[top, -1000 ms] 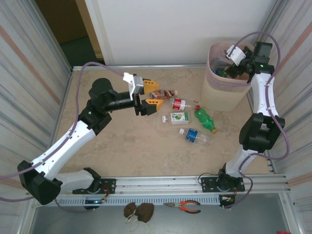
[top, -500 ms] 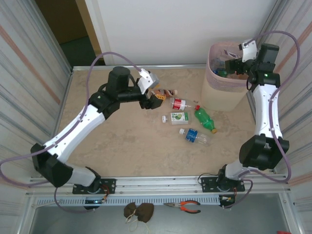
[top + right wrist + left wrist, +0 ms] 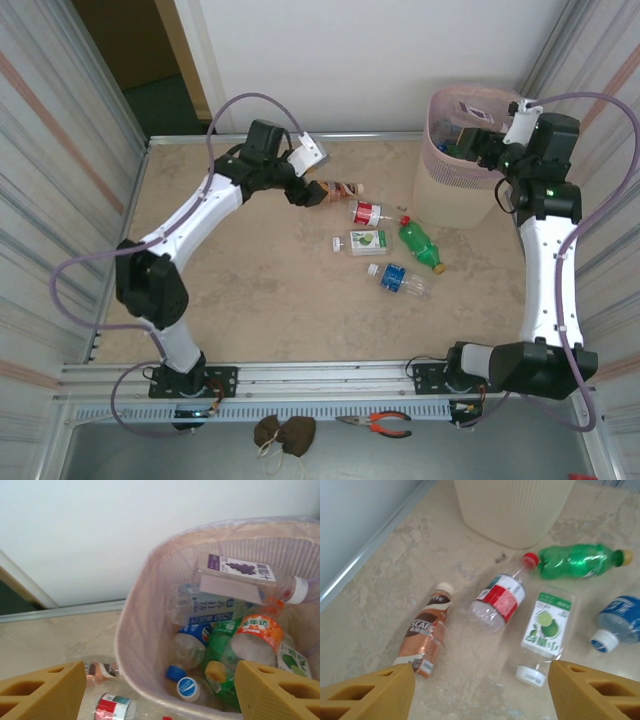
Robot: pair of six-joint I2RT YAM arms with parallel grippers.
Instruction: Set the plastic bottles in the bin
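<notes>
Beige bin (image 3: 450, 195) stood at the far right of the surface (image 3: 260, 290). We counted at least six plastic bottles (image 3: 235, 577) inside it. Five more lay beside it:
- one brown bottle (image 3: 427, 630)
- one red-labelled bottle (image 3: 499, 602)
- one lime-labelled bottle (image 3: 547, 627)
- one green bottle (image 3: 575, 560)
- one blue-labelled bottle (image 3: 622, 620)

Left fingers (image 3: 370, 690) were spread wide and empty over them. Right fingers (image 3: 45, 687) were wide and empty above the bin.

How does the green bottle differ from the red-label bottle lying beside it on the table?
The green bottle is green-tinted plastic; the red-label bottle is clear with a red and white band. The green bottle's cap is yellowish, the red-label bottle's is red. Both lie on their sides on the table, close to the bin.
</notes>
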